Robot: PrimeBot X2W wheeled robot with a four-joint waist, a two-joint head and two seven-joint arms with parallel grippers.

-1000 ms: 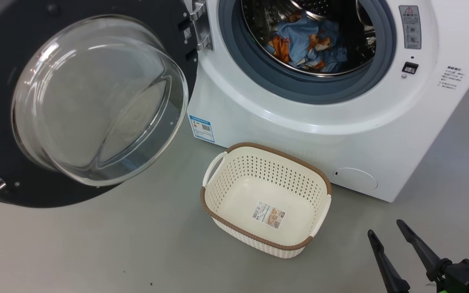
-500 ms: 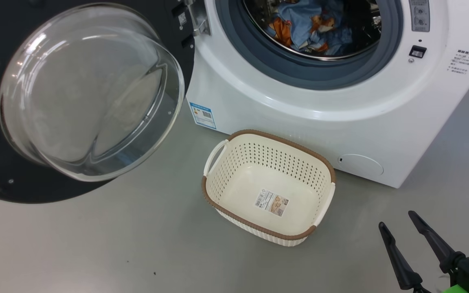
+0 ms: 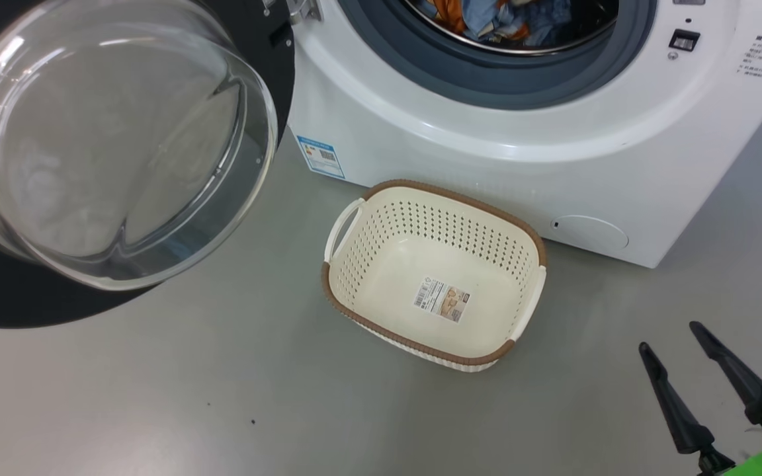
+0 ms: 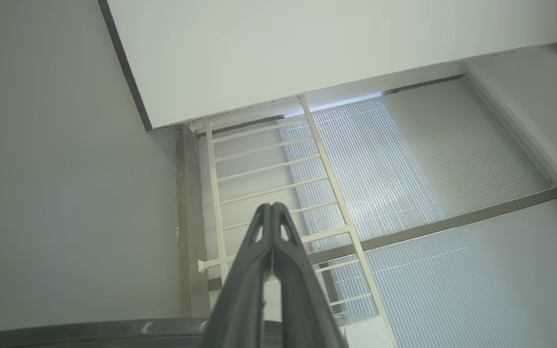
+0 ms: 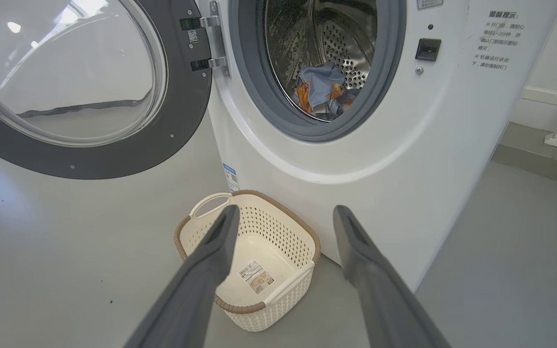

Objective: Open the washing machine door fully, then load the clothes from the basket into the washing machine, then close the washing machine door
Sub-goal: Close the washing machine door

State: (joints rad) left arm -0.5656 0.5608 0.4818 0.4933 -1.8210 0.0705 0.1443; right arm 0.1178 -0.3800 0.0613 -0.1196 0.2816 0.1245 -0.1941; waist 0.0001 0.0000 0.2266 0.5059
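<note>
Items counted:
- One white boxy front-loading washing machine.
- One round glossy black door with a clear glass window.
- One cream perforated plastic basket with two side handles and one label sticker.
- One blue energy sticker.
- One round flap.
- One heap of light blue printed clothes; the separate garments cannot be counted.

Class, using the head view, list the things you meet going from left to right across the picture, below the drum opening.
washing machine door → basket → round flap → right gripper
</note>
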